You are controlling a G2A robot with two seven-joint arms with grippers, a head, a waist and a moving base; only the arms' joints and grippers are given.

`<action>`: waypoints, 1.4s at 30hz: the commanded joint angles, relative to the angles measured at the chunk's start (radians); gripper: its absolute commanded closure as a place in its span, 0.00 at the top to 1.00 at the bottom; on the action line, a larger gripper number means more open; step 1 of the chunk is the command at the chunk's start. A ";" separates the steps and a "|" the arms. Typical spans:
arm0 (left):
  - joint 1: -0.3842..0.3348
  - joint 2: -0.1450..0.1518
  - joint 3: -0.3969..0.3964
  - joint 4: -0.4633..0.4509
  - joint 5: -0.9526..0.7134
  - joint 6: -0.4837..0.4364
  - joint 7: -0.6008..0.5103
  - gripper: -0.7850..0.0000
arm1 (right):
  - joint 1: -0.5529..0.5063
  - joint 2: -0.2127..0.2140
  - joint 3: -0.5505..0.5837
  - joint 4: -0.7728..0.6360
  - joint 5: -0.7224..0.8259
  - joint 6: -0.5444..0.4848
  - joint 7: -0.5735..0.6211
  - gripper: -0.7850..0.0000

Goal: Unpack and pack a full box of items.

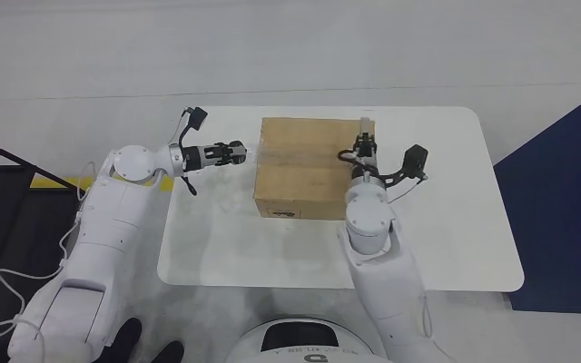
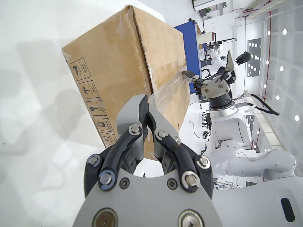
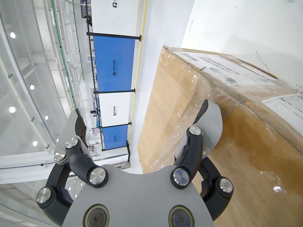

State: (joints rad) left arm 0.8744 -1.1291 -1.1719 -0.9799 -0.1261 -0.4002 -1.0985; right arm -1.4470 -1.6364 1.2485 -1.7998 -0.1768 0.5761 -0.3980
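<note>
Box [image 1: 304, 181] (seam [image 1: 304, 156] crosswise): left gripper [image 2: 145, 105] pinched, perhaps on tape [image 2: 165, 93]; right gripper [image 3: 140, 115] spread.

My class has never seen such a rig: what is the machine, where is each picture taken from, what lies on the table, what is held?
A two-armed robot; each arm ends in a two-fingered gripper. One picture looks down from above the arms; the other two come from wrist cameras. On the table stands a closed box sealed with clear tape. The left gripper is shut by the tape at the box's side; whether it pinches it is unclear. The right gripper is open at the opposite top edge.
</note>
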 commanded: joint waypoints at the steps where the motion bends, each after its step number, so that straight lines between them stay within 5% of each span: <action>1: 0.000 0.000 0.001 0.002 -0.004 -0.002 0.002 0.00 | 0.003 -0.001 -0.008 0.004 0.003 0.018 0.016 1.00; 32: 0.027 0.004 0.019 -0.004 -0.050 -0.020 0.041 0.00 | 0.278 -0.052 -0.273 0.287 0.043 0.077 0.280 1.00; 33: 0.030 0.005 0.016 -0.004 -0.055 -0.018 0.045 0.13 | 0.286 -0.055 -0.279 0.299 0.044 0.077 0.282 1.00; 34: 0.032 0.006 0.013 -0.003 -0.054 -0.017 0.047 0.71 | 0.293 -0.057 -0.284 0.309 0.046 0.076 0.284 1.00; 35: 0.034 0.007 0.008 -0.001 -0.055 -0.015 0.055 1.00 | 0.300 -0.060 -0.287 0.318 0.052 0.074 0.284 1.00; 42: 0.053 0.020 -0.033 0.017 -0.064 -0.009 0.086 1.00 | 0.346 -0.077 -0.318 0.379 0.077 0.061 0.293 1.00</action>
State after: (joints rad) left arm 0.9239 -1.1112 -1.1989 -0.9664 -0.1906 -0.4078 -1.0151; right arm -1.1071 -1.7113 0.9343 -1.4298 -0.1031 0.6388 -0.1050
